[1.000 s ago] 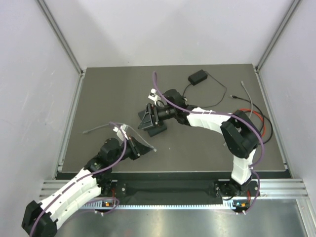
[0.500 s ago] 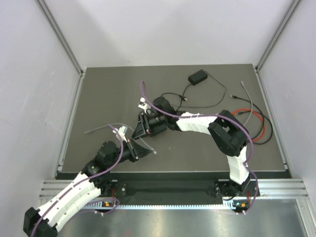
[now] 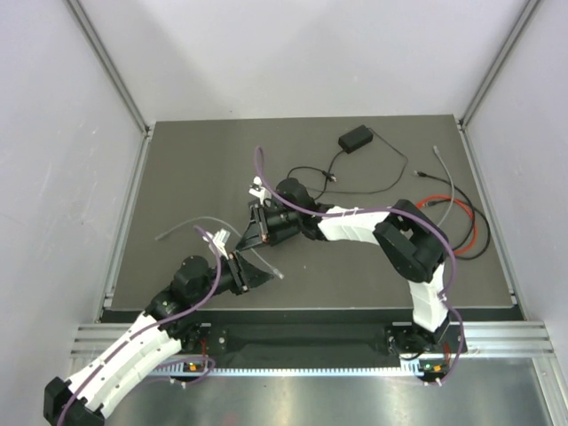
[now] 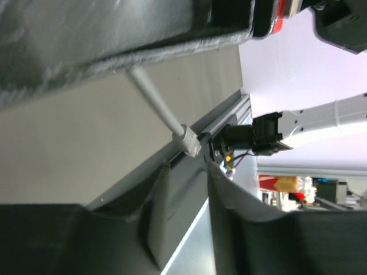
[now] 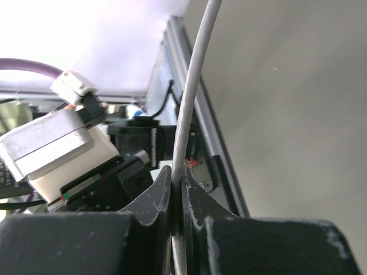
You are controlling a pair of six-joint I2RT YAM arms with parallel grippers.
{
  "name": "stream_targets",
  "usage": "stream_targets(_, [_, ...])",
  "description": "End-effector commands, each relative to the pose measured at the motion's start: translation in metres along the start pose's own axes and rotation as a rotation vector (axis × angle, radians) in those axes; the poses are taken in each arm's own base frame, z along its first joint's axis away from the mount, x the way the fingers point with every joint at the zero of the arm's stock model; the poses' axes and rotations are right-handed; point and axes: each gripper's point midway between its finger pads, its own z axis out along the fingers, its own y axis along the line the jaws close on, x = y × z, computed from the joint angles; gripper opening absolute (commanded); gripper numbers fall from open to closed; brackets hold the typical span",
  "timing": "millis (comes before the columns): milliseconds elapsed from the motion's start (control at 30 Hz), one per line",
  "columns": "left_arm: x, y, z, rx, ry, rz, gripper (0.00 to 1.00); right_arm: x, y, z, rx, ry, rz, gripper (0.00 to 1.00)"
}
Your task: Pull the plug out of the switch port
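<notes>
right fingers (image 5: 155, 200) clenched on grey cable (image 5: 198, 74) — a grip for drawing it away | plug (image 4: 189, 143) free by counter (image 3: 177, 177) near edge, just right of left fingers (image 4: 246, 229), spread, empty | switch (image 3: 277, 237) mid-counter, mostly hidden under right fingers — unplugging looks done

I can read nothing here: no word, number or sign comes out sharp in any view. The nearest thing to a label is a red and yellow pack (image 4: 280, 184) beyond the rail in my left wrist view, too blurred to read. The white cable (image 5: 194, 91) pinched in my right claw (image 5: 176, 175) shows no print I can make out.
</notes>
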Motion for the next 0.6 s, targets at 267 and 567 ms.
stream_targets(267, [-0.036,-0.036,-0.051,-0.048,-0.177,0.155,0.63,-0.05,0.039,-0.075,0.108,-0.258,-0.188,0.0])
stream_targets(567, [-0.067,-0.037,-0.076,-0.167,-0.332,0.149,0.67,-0.082,0.056,-0.199,0.233,-0.51,-0.228,0.0])
